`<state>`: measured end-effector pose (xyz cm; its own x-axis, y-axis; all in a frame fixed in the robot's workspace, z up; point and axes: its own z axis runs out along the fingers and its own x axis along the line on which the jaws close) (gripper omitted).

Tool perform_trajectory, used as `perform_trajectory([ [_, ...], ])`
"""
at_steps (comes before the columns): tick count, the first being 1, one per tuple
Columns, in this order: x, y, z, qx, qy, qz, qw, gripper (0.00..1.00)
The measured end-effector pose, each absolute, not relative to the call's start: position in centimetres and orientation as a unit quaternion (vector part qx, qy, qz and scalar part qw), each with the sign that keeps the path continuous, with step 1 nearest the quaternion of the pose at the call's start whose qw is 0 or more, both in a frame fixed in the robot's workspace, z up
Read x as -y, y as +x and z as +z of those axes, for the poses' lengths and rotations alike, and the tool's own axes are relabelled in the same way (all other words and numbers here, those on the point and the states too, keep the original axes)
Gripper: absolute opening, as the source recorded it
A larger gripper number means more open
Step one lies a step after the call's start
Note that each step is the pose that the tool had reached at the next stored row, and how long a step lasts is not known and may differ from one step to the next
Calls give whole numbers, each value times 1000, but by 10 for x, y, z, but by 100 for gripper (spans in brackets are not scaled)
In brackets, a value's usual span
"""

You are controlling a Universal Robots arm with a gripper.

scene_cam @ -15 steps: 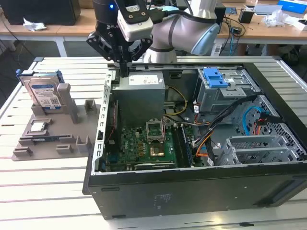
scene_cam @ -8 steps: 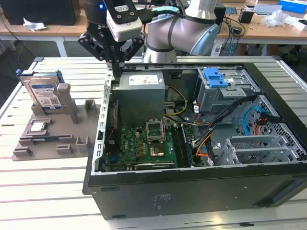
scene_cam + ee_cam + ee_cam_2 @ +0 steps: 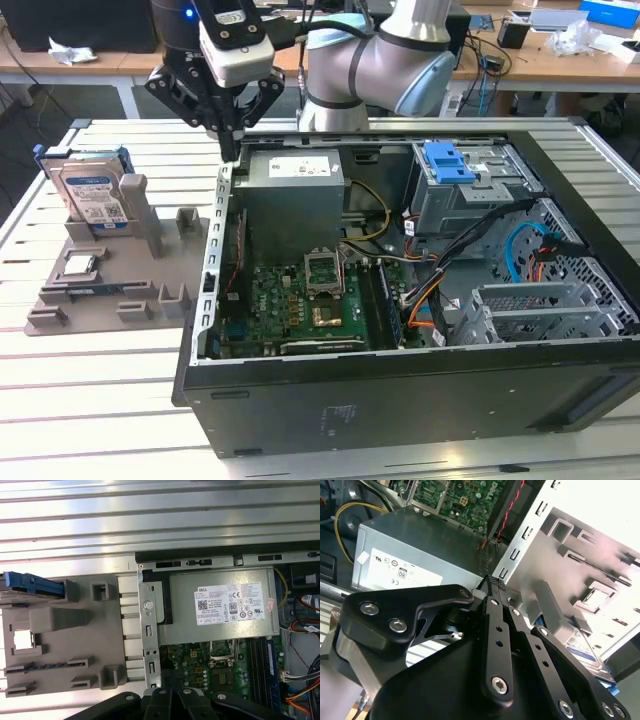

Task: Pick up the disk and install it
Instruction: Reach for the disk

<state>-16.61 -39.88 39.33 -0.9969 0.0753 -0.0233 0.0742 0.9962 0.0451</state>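
Black angular claw (image 3: pixel 232 150), pinched shut and empty, hangs above the case (image 3: pixel 400 405) edge, apart from the flat silver disk (image 3: pixel 95 195).

The power supply (image 3: pixel 220 630) has a large white label (image 3: pixel 229 604) over about a third of its top face. On it are a brand word at one corner, a barcode block, rows of fine black print and a row of approval marks, one of them a number in a square. A small pale sticker (image 3: pixel 270 605) sits at the supply's edge just beside this label.

In the exterior view the disk (image 3: pixel 92 195), upright in the grey holder (image 3: pixel 110 300), has a white-and-blue label whose print is too small to read. A small pale mark (image 3: pixel 343 413) stands on the black side of the case (image 3: pixel 450 400). The board (image 3: pixel 200 665) has white lettering that reads DELL.
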Motion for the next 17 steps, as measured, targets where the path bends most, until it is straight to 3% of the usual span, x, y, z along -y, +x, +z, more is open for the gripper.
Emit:
perform_trajectory([
  [17, 399, -203, 393, -999, 37, 22, 12, 10],
])
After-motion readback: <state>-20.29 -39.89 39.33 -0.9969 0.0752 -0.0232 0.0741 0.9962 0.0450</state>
